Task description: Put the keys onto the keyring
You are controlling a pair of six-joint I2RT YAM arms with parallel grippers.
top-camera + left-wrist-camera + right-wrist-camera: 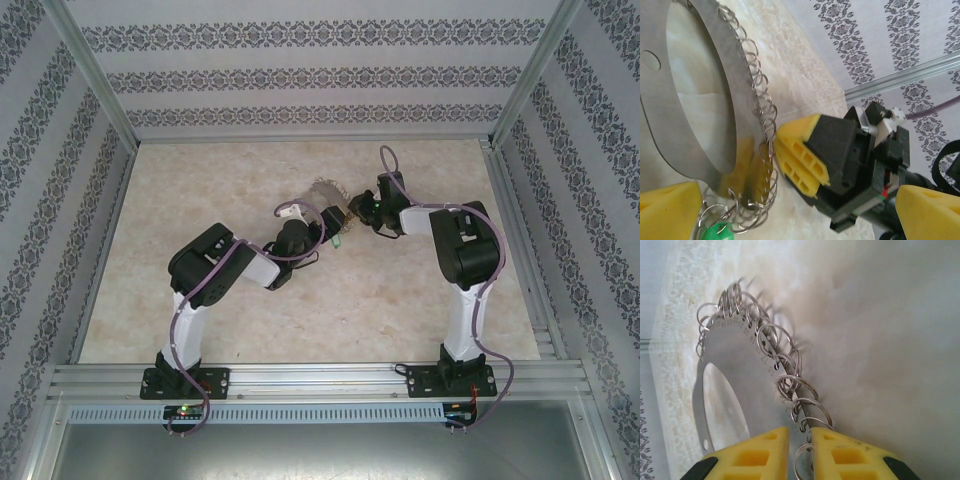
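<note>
Right gripper (pixel 800 439) nearly closed, pinching the rim of the keyring (pixel 756 376) among its small split rings (pixel 771 338). Green key (pixel 717 233) lies just beside that rim, near the pinch; the left gripper (pixel 800 222), wide open and holding nothing, is nearer it.
</note>
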